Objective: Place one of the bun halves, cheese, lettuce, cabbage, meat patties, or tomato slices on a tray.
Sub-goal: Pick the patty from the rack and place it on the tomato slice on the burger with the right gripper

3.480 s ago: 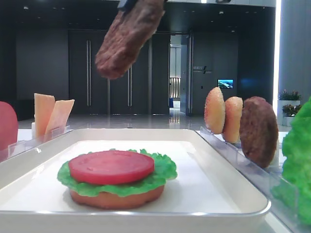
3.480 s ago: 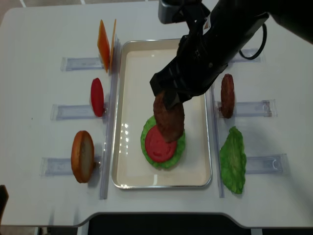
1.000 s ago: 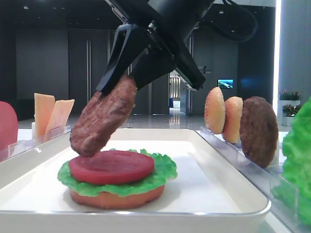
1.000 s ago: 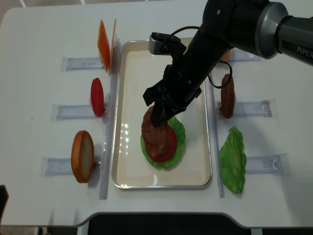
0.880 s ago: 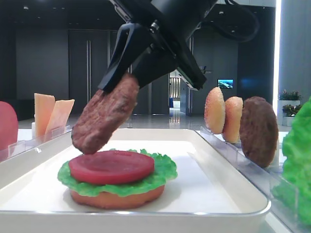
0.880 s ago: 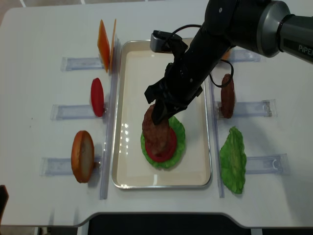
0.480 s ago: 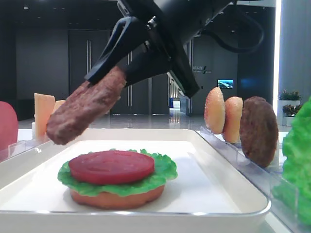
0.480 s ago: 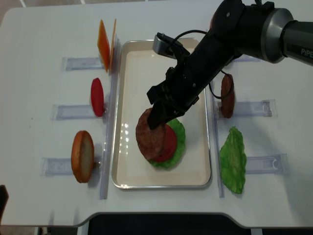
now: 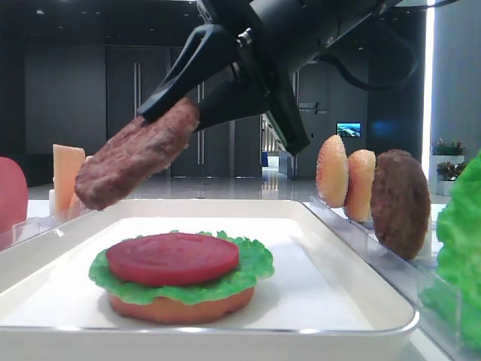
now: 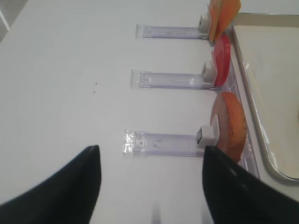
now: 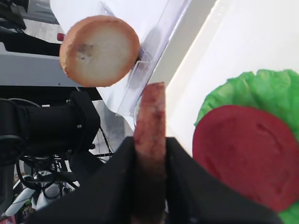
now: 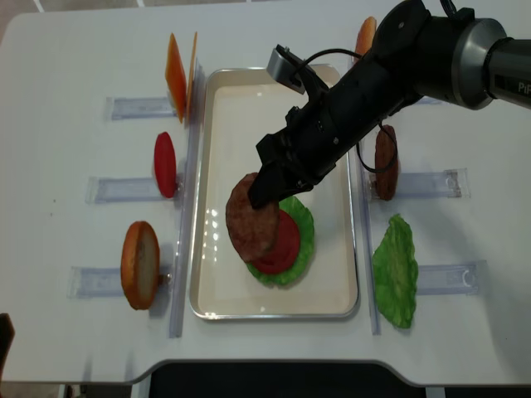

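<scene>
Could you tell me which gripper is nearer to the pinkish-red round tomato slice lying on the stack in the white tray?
Right. The right gripper hangs just above that tomato slice; the left gripper waits outside the tray.

The right arm [image 12: 390,66] is glossy black with a grey cylindrical link and looping black cable.

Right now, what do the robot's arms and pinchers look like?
The right arm is black with a shiny grey sleeve near its far end that has white letters on it. A thin black cable loops along it, and a small grey box sits near the wrist. The right gripper has two smooth black fingers. The left gripper also shows two dark, tapered fingers.
</scene>
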